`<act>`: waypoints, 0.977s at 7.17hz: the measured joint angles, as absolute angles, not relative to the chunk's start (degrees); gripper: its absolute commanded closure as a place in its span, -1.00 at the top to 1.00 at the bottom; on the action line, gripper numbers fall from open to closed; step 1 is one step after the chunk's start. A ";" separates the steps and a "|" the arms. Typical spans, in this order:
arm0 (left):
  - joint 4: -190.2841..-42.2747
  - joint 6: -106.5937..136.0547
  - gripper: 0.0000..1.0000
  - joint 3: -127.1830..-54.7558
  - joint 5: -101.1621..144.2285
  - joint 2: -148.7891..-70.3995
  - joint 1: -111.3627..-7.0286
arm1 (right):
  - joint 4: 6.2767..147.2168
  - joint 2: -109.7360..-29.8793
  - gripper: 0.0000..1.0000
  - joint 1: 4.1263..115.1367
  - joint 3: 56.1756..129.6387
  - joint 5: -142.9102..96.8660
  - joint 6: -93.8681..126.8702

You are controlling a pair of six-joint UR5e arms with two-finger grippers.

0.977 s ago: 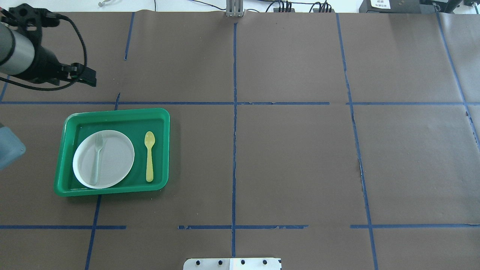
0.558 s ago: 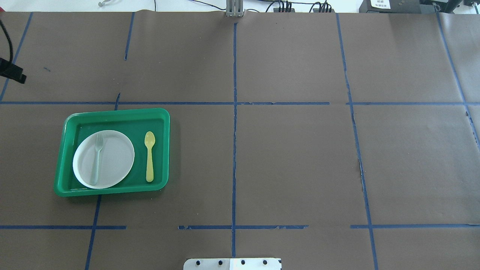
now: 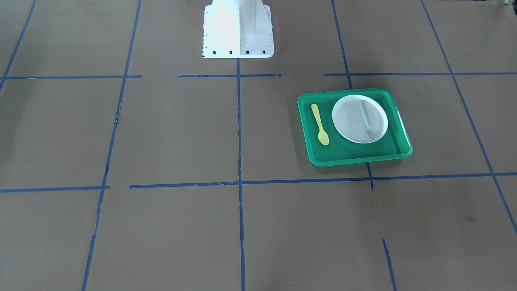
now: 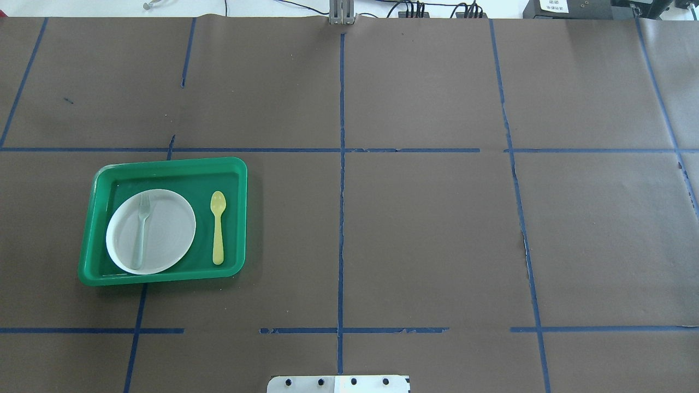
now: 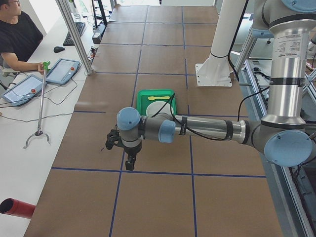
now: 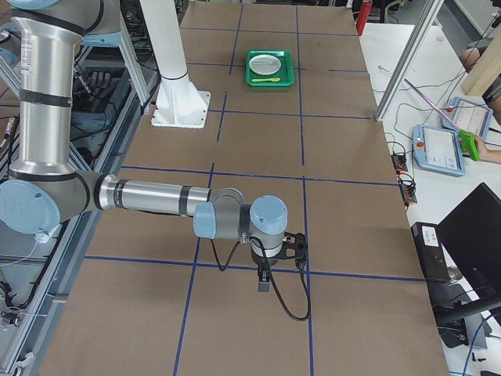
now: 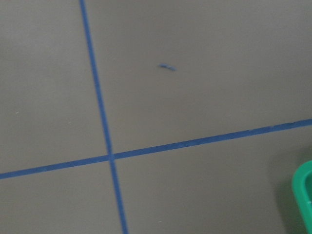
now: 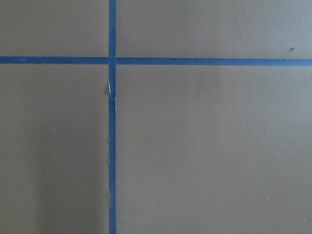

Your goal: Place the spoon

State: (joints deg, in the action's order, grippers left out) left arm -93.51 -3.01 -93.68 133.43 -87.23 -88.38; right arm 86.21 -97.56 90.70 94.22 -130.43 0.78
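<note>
The yellow spoon (image 4: 218,229) lies flat in the right part of a green tray (image 4: 164,163), bowl toward the far side, beside a white plate (image 4: 166,232). It also shows in the front view (image 3: 320,123). My left gripper (image 5: 129,160) hangs over bare table past the tray's left end, well away from the spoon; I cannot tell if it is open or shut. My right gripper (image 6: 264,282) hangs over the table's far right end; I cannot tell its state either. Neither gripper shows in the overhead or front views.
A pale translucent fork (image 4: 143,229) lies on the plate. A corner of the tray (image 7: 304,195) shows at the left wrist view's edge. The brown table has blue tape lines. A white post stands at the near-middle edge. An operator (image 5: 17,39) sits at a side desk.
My left arm has drawn back to the left and left the overhead view. The spoon, plate, fork and tray have not moved.
</note>
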 measured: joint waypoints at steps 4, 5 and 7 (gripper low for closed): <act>-92.75 -6.09 1.00 -92.49 134.69 -83.72 -94.02 | 86.22 -97.56 1.00 90.70 94.22 -130.43 0.78; -92.68 -6.09 1.00 -92.47 134.72 -83.60 -94.16 | 86.22 -97.56 1.00 90.70 94.22 -130.43 0.76; -92.64 -5.96 1.00 -92.69 134.73 -83.58 -94.21 | 86.22 -97.56 1.00 90.70 94.22 -130.43 0.78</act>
State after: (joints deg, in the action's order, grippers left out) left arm -92.64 -5.96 -92.69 134.73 -83.58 -94.21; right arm 86.22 -97.56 90.70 94.22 -130.43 0.78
